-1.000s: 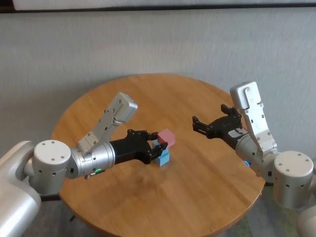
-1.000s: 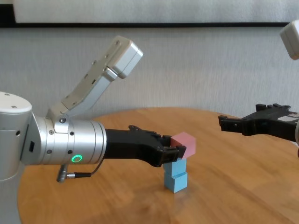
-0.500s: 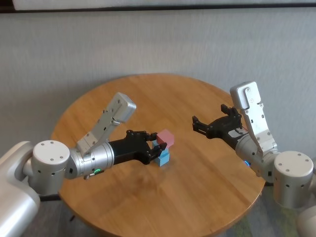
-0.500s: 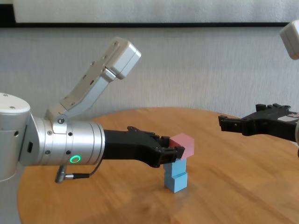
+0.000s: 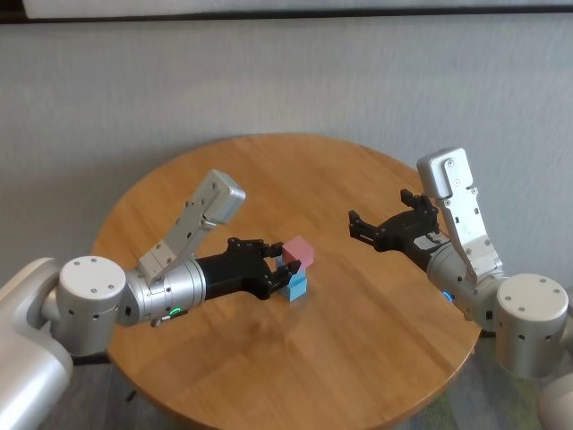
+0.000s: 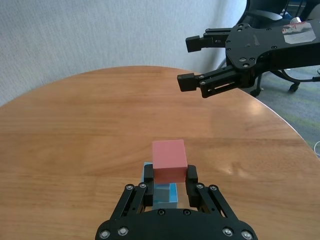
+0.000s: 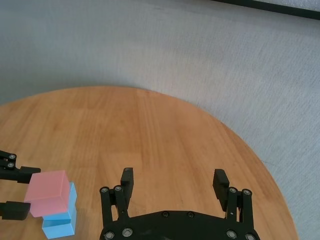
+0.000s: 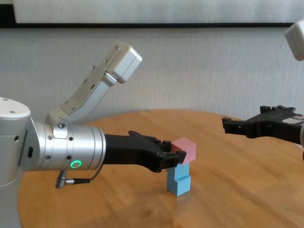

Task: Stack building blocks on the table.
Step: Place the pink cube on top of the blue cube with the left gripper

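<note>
Pink block (image 8: 185,150) is being held clamped in the left end effector (image 8: 176,157), sitting directly over two stacked light blue blocks (image 8: 178,179) mid-counter (image 8: 237,190); whether it is touching them is unclear. Right end effector (image 8: 237,126) is hovering spread apart, well to the right.

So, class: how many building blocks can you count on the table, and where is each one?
3. Two light blue blocks stand stacked near the table's middle. The pink block is on top of them, held in the left gripper. None seems hidden.
</note>
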You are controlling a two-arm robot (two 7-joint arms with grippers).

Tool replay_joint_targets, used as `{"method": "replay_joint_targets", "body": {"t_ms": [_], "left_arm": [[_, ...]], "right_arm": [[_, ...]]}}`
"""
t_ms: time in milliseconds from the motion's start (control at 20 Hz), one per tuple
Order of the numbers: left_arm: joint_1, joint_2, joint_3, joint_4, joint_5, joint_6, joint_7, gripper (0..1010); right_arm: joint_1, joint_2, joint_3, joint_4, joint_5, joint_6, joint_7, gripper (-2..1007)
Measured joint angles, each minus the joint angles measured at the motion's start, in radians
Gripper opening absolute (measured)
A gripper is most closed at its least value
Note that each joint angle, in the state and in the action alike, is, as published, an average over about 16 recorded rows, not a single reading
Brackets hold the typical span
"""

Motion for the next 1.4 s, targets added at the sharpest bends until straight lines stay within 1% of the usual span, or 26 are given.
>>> {"method": "replay_joint_targets", "body": {"t_ms": [950,1200,1400], "left_arm": [[-0.004,-0.009,-0.001,0.023,0.005,-0.008,0.003,390],[-0.003,-0.009,-0.003,0.023,0.008,-0.01,0.008,433],[-0.002,-0.009,-0.005,0.021,0.011,-0.011,0.011,507]], "right_arm": [[0.0,0.0,0.0,0.0,0.0,0.0,0.0,1005],[0.0,0.0,0.0,0.0,0.0,0.0,0.0,1005],[0.0,0.0,0.0,0.0,0.0,0.0,0.0,1005]]}}
